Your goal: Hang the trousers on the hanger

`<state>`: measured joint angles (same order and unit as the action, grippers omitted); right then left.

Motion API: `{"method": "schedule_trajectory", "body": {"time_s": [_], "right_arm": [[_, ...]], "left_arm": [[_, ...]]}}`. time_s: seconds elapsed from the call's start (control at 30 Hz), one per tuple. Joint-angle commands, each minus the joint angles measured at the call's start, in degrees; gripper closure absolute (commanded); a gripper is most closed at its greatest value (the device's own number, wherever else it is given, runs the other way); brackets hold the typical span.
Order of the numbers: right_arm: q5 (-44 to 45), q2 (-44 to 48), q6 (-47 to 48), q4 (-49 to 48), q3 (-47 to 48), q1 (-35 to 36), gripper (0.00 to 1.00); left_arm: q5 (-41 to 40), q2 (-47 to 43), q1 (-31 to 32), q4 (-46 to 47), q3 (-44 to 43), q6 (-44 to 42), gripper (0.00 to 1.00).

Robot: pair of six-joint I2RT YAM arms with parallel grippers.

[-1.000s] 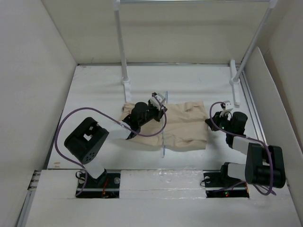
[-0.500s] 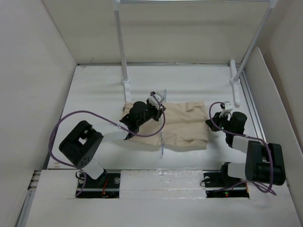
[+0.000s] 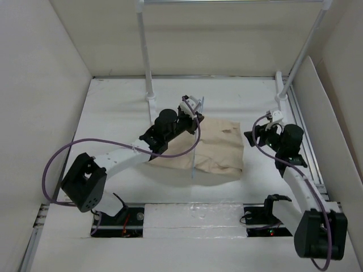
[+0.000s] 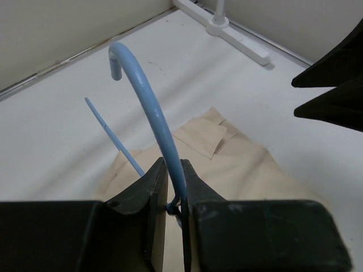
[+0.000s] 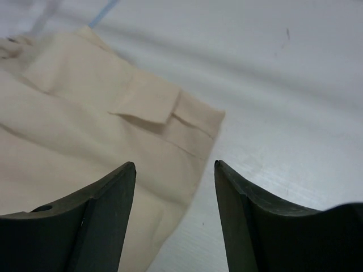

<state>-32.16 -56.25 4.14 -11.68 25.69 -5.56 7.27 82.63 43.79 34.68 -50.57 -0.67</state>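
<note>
Trousers [image 5: 85, 113] edge near spread right tool [image 5: 174, 164]

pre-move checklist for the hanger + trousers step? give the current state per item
1. Left gripper shut on the hanger just below its hook: ok.
2. Right gripper open, nothing between its fingers: ok.
3. Trousers corner in the right wrist view, lying flat on the table, beside the open gripper: ok.
4. Trousers draped over the hanger's bar: cannot tell; cloth and the left arm hide most of the wire.
5. Hanger hook apart from the rack pole: ok.
</note>
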Motion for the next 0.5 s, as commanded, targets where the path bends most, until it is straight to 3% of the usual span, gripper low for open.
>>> {"method": "schedule_trajectory", "body": {"time_s": [0.0,0.1,0.17,0.23,0.47], "right_arm": [[-1.2,8.8,3.4,6.9,7.5,3.3,0.37],[-1.1,14.1,3.9,11.4,13.3,9.1,0.42],[-0.9,15.5,1.5,11.4,15.2,12.3,0.5],[-0.6,16.4,-3.3,7.7,16.7,17.0,0.52],[8.3,13.3,-13.2,-3.3,20.4,31.4,0.45]], "left_arm": [[-0.1,-4.0,0.2,-2.3,-8.2,2.2,1.0],[0.1,-4.0,0.2,-8.6,-15.0,3.4,1.0],[0.2,-4.1,0.7,-12.0,-18.0,4.4,1.0],[-0.1,-3.8,1.2,-15.5,-22.7,5.0,1.0],[-1.9,-0.7,1.7,-21.4,-34.3,8.9,1.0]]}}
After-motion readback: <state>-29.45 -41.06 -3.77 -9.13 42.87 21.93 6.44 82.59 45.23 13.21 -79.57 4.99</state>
